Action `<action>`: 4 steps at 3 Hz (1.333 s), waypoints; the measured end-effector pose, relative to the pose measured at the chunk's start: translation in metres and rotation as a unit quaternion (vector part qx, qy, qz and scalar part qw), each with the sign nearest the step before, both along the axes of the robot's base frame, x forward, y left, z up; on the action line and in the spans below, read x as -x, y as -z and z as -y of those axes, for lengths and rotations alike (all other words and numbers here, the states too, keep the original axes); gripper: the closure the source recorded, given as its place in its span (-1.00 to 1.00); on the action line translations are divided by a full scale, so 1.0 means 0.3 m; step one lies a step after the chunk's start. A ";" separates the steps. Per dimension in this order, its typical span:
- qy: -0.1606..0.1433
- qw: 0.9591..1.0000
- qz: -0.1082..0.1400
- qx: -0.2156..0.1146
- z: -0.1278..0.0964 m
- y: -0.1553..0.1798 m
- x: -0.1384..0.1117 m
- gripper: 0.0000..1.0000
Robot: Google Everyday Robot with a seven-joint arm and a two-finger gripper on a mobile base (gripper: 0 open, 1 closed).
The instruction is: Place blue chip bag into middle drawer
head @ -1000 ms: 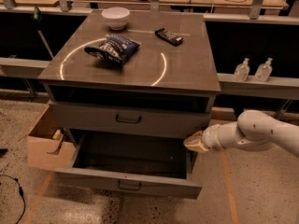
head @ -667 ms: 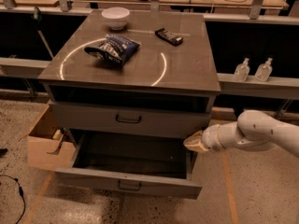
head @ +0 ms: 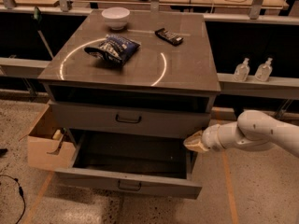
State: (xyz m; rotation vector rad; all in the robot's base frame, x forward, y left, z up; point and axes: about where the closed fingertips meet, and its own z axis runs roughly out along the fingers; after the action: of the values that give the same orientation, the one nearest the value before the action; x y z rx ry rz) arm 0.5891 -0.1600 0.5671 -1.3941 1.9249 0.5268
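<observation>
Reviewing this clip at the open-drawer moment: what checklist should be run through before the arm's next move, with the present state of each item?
1. Middle drawer pulled out: ok, its dark interior is exposed.
2. Drawer interior free of clutter: cannot tell, it is too dark to see.
3. Blue chip bag reachable from above: ok, it lies on the cabinet top, apart from the white bowl and the black packet.
4. End effector positioned at the bag: not ok, it is low, at the drawer's right back corner.
5. Bag in the end effector: not ok, not yet grasped.
</observation>
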 end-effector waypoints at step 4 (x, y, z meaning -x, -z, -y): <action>0.000 1.000 0.000 0.000 0.000 0.000 0.003 1.00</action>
State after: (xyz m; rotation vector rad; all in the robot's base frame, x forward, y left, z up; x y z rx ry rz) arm 0.5883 -0.1599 0.5672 -1.3943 1.9245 0.5272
